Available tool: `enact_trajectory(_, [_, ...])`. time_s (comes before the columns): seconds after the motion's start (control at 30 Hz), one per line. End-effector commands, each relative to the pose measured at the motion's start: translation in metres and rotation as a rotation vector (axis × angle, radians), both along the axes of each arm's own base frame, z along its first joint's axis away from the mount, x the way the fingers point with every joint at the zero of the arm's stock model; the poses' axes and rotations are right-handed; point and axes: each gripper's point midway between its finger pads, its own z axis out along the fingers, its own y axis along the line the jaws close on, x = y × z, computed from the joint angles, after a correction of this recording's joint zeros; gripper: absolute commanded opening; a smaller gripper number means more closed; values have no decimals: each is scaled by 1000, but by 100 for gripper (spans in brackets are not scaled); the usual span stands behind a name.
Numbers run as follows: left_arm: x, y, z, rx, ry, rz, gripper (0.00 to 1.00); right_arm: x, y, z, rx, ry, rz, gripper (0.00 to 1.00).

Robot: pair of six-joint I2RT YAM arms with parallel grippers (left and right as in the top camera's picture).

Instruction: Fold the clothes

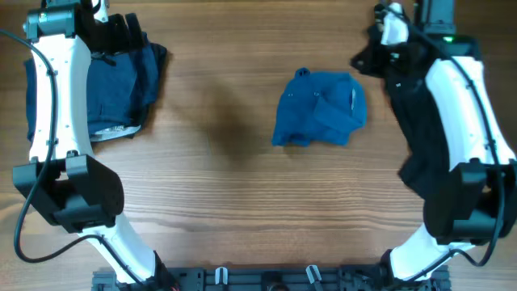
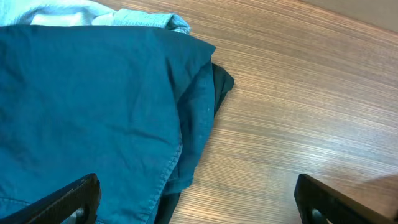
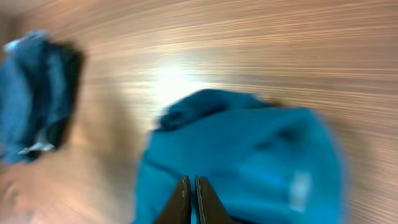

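Left gripper (image 1: 121, 32) hung over the folded pile of dark blue fabric clothes (image 1: 113, 89) at the far left of the brown wood-grain counter (image 1: 218, 194). In my left wrist view its black fingers (image 2: 68, 202) stood wide apart at the bottom corners with nothing between them: spread open, holding nothing. The pile's top layer lay flat, with a stitched seam down its right edge. A pale blue piece of cloth (image 2: 93, 15) showed at the pile's far edge, and a darker layer (image 2: 222, 79) poked out underneath on the right.

Crumpled bright blue fabric garment (image 1: 319, 109) lay right of the counter's centre, well apart from the pile, lumped and unfolded, with a small pale label (image 1: 353, 97) on its right part.

Right gripper (image 1: 363, 61) hung near the garment's upper right edge; I could not tell whether it touched. My right wrist view was blurred, but the two fingers (image 3: 182, 202) sat pressed together, closed on nothing. The garment filled the view below them, and the pile sat at the left edge
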Motion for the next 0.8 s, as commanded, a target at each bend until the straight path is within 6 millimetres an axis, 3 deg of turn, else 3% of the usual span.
enact_trajectory(0.0, [3,-2,-4,-20,3,8,100,0,57,-29,40,-41,129,4])
enact_trajectory(0.1, [3,-2,-4,-20,3,8,100,7,56,-77,-195,-90,73,4])
enact_trajectory(0.2, [3,-2,-4,-20,3,8,100,-9,49,-120,-316,-50,-7,4])
enact_trajectory(0.3, [3,-2,-4,-20,3,8,100,-23,35,-163,-350,-30,-79,4])
enact_trajectory(0.4, [3,-2,-4,-20,3,8,100,-21,29,-198,-361,-40,-99,4])
enact_trajectory(0.5, [3,-2,-4,-23,3,6,100,-21,38,-214,-316,-23,-72,4])
enact_trajectory(0.57, [3,-3,-4,-23,4,6,100,-22,49,-207,-250,-14,-58,4])
enact_trajectory(0.6, [2,-3,-4,-23,5,6,100,-18,55,-194,-219,-24,-52,4])
enact_trajectory(0.67, [1,-3,-4,-24,10,6,100,-11,61,-158,-166,-55,-48,4])
enact_trajectory(0.7, [1,-3,-5,-24,11,6,100,-6,63,-125,-135,-88,-45,8])
enact_trajectory(0.73, [1,-3,-5,-24,12,6,100,-4,61,-104,-121,-110,-48,20])
enact_trajectory(0.77, [1,-3,-5,-26,14,5,100,-1,56,-79,-114,-135,-61,40])
